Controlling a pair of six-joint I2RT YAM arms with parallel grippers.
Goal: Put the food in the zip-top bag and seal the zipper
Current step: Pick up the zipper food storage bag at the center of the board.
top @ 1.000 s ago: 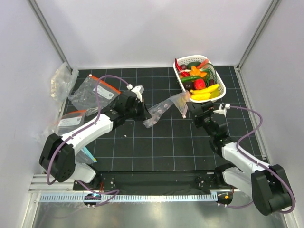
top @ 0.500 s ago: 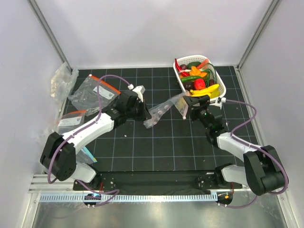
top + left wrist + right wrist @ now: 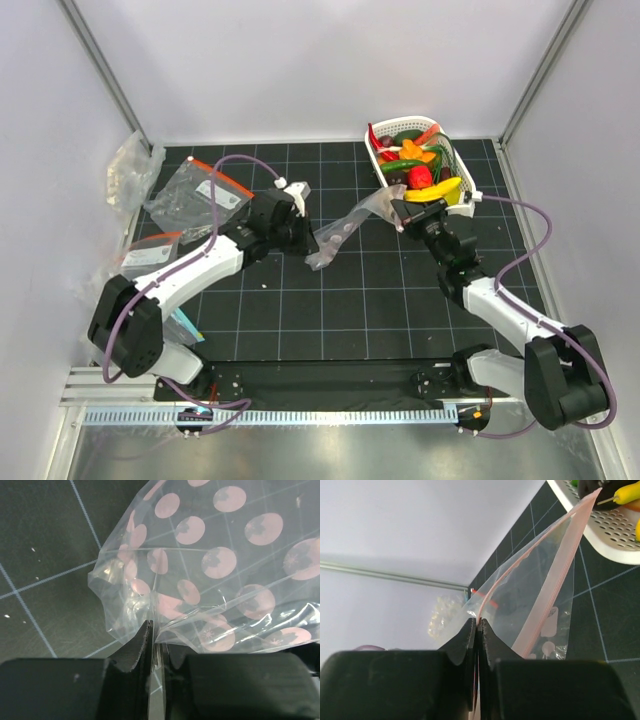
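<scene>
Overhead view of 2 robot arms working on a black gridded table (image 3: 330,320).

The left claw (image 3: 306,238) is clenched on the lower, dotted end of a clear bag (image 3: 345,230). Its wrist camera shows the left claw (image 3: 152,647) almost fully closed. A wrinkled fold of the bag (image 3: 220,565) is pinched between the dark fingers (image 3: 135,652). The film bunches just above them.

The right claw (image 3: 402,212) grips the bag's upper end, just beside a white basket (image 3: 468,178). Its wrist camera shows the right claw (image 3: 478,630) nearly closed, grasping 1 thin lip at the mouth of the bag (image 3: 535,585). The pale pink zipper (image 3: 553,582) runs from the claw up to a sharp corner near the basket (image 3: 615,535). The second lip curves away from it, so the mouth gapes a little.

The bag hangs stretched on a slant between the 2 claws, over the middle of the table. It is see-through and floppy, with round pink dots on its lower part, and looks empty. Whether its low corner touches the table cannot be told.

The food (image 3: 418,165) is all piled in the basket at the far right: yellow bananas, red, green and orange pieces.

At the far left lie 2 labelled bags (image 3: 195,195) and some crumpled plastic (image 3: 128,168).
</scene>
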